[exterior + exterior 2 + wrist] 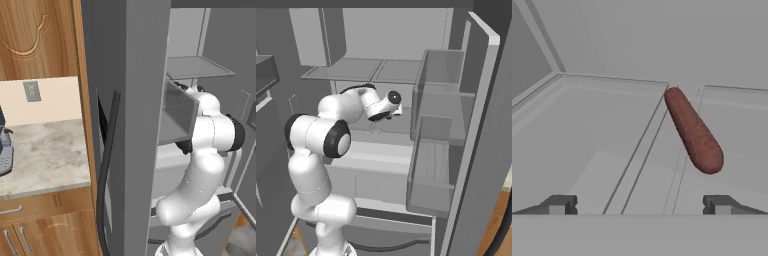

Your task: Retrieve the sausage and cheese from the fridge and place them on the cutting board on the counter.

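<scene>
Reddish-brown rod-shaped sausage ahead on grey fridge shelf; gripper spread wide, empty; could roll if nudged off-centre.

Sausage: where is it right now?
In the hand view the sausage lies on a grey fridge shelf, right of centre, ahead of the open hand and closer to its right fingertip, not touching either.

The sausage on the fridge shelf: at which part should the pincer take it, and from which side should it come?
Grip the sausage around its middle, closing across its narrow width. It is a long rounded rod lying flat on the grey fridge shelf, slanted in the hand view, so the ends would likely slip. The pincer stands open before it; come from above and turn the wrist so the fingers straddle the rod.
</scene>
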Robot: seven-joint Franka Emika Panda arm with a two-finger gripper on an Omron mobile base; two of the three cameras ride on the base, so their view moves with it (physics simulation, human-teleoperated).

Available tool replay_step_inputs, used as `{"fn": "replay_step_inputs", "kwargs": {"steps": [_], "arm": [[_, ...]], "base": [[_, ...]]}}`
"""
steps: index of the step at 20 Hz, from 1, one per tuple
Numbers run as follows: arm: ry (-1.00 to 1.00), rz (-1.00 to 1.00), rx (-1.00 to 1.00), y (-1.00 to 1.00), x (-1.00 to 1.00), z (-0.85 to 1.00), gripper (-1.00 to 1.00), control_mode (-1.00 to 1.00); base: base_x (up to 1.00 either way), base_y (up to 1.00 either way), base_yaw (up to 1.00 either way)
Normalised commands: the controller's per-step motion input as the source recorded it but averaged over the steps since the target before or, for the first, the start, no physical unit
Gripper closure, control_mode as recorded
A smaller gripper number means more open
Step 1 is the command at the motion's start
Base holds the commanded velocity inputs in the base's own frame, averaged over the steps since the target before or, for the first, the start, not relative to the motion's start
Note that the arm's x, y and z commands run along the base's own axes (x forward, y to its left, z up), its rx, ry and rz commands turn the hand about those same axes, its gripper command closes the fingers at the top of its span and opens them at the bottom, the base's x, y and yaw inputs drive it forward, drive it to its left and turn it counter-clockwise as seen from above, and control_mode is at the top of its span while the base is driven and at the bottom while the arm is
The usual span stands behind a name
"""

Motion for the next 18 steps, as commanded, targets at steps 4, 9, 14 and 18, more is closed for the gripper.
{"fn": "replay_step_inputs", "kwargs": {"steps": [4, 9, 14, 18], "arm": [[0.0, 0.02, -0.02, 0.25, 0.12, 0.0, -1.0, -1.0], [0.0, 0.01, -0.06, 0.0, 0.22, 0.0, -1.0, -1.0], [0.0, 0.0, -0.1, 0.0, 0.18, -0.01, -1.0, -1.0], [0.0, 0.0, -0.03, -0.13, 0.26, 0.0, -1.0, -1.0]], "base": [[0.0, 0.0, 0.0], [0.0, 0.0, 0.0], [0.0, 0.0, 0.0], [0.0, 0.0, 0.0]]}}
